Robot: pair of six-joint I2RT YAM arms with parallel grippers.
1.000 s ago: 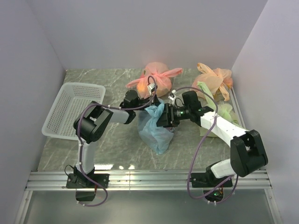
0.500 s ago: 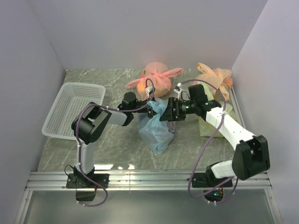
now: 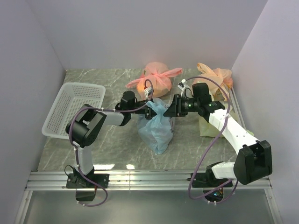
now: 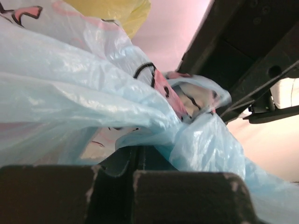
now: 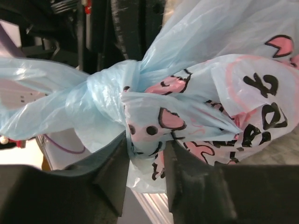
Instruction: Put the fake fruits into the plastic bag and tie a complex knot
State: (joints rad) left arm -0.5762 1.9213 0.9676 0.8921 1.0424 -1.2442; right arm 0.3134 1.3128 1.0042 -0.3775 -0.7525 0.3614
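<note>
The light blue plastic bag (image 3: 156,130) with the pink-and-dark print lies at mid table, its top gathered into a knot (image 3: 159,108). My left gripper (image 3: 149,112) holds one blue end from the left. In the left wrist view its jaws (image 4: 136,161) are closed with blue film pinched in them. My right gripper (image 3: 171,108) holds the other side from the right. In the right wrist view (image 5: 145,158) bunched printed film fills the space between its fingers, just below the knot (image 5: 105,95). The fake fruits are hidden inside the bag.
A white mesh basket (image 3: 74,107) stands at the left. Two tied pink-orange bags (image 3: 156,79) (image 3: 215,77) sit at the back. A yellow-green bag (image 3: 208,126) lies under my right forearm. Grey walls close in the sides and back.
My right gripper has drawn back to the right and away, and my left arm has shifted left. The bag's top is stretched tighter between them.
</note>
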